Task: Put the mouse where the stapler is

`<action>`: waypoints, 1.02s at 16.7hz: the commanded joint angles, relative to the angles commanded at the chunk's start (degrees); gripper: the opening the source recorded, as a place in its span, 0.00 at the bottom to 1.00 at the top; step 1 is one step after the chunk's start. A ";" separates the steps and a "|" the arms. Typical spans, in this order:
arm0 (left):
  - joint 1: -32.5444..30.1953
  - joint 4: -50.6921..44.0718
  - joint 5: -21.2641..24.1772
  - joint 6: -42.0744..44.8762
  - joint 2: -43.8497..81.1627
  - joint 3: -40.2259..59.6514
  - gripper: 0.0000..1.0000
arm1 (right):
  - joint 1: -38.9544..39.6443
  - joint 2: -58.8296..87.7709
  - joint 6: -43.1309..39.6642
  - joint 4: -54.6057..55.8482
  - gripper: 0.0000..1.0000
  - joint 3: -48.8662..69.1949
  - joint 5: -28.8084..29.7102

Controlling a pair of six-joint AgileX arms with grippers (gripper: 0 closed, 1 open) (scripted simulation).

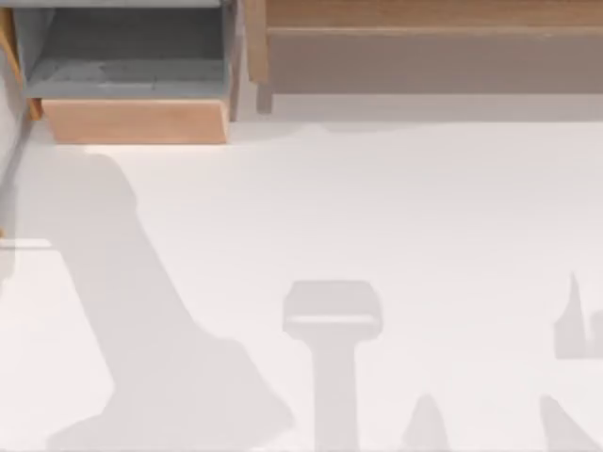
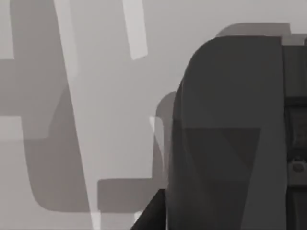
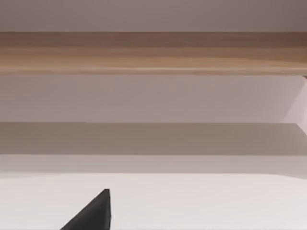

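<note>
Mouse: where it lies cannot be told. The nearest candidate is a dark rounded bulk [image 2: 225, 134] pressed close to the left wrist camera, and it cannot be told whether this is the mouse or part of the left gripper itself. A small screw head [image 2: 297, 166] sits at the edge of that bulk. Behind it is pale table surface crossed by grey shadows and light bars. Whether the left gripper is spread, closed or clamped on anything cannot be told.

The right wrist view shows one dark pointed tip of the right gripper [image 3: 93, 213] over the white table [image 3: 216, 201]. Whether its fingers are apart or together cannot be told. Ahead of that tip, well apart from it, a wooden shelf [image 3: 153, 52] runs level across the view, with a shaded recess beneath it.

From above, the table [image 1: 377, 207] is white and carries soft grey shadows along its near edge and left side. At the far left stands an open drawer [image 1: 132, 121] with a light wooden front and a grey inside. To its right the shelf [image 1: 424, 14] spans the far edge.
</note>
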 joint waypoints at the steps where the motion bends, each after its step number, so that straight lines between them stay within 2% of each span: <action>1: 0.00 0.00 0.00 0.00 0.00 0.00 0.00 | 0.00 0.00 0.00 0.00 1.00 0.00 0.00; 10: 0.44 -0.32 0.26 0.44 -1.60 -0.44 0.00 | 0.00 0.00 0.00 0.00 1.00 0.00 0.00; 17: 1.65 2.48 2.70 5.50 -16.66 -9.48 0.00 | 0.00 0.00 0.00 0.00 1.00 0.00 0.00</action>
